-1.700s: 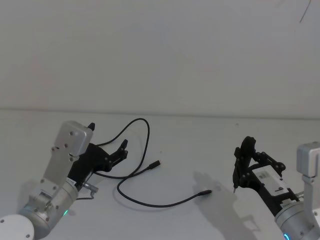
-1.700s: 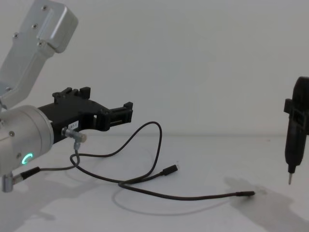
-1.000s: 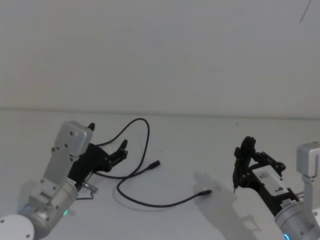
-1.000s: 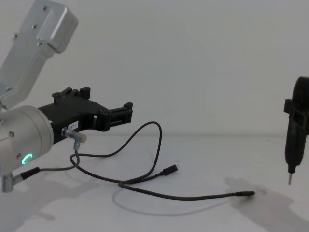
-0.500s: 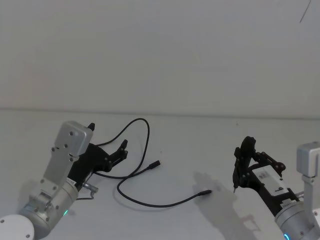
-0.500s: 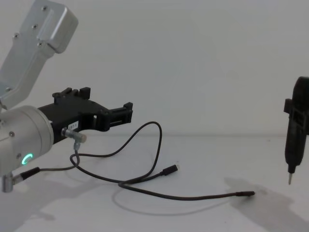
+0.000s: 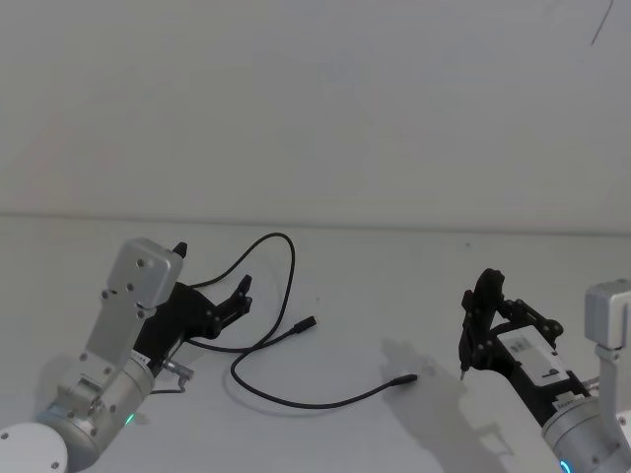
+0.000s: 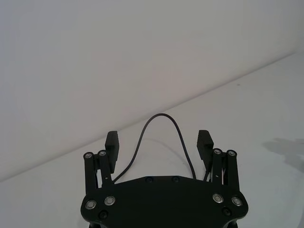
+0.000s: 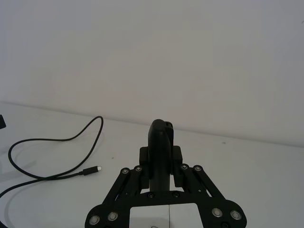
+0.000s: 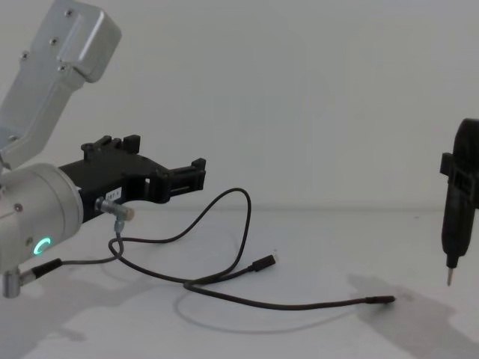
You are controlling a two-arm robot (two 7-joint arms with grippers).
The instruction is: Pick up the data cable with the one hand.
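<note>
White surface (image 7: 394, 296) meets a plain white wall (image 7: 315, 99) at its far edge. Left arm enters at the near left; its silver wrist cylinder carries a lit green ring (image 10: 43, 244). Left gripper (image 8: 158, 141) is held above the surface over the left part of the cable run, aimed forward and toward centre. Jaws are spread wide and nothing is gripped. In the left wrist view the cable's arch shows between the two fingertips but farther off; contact is not observed. Right gripper (image 9: 160, 165) stands at the near right, well apart from the left one, its jaws pressed against a slim dark tool (image 10: 458, 202). The tool hangs roughly upright in the chest view, pointed tip down and just clear of the surface. Cable (image 7: 293, 264) lies on the surface between the two arms, nearer the left. It arches away from the left gripper toward the wall, curves back toward the robot, bends near centre-left and trails off to the right. One plug (image 7: 309, 323) rests near centre, beside the bend; the other plug (image 7: 404, 379) rests farther right, near the tool's shadow and short of the tip. A short grey wire (image 10: 82, 259) with a silver plug hangs at the left wrist, close above the cable's left stretch.
</note>
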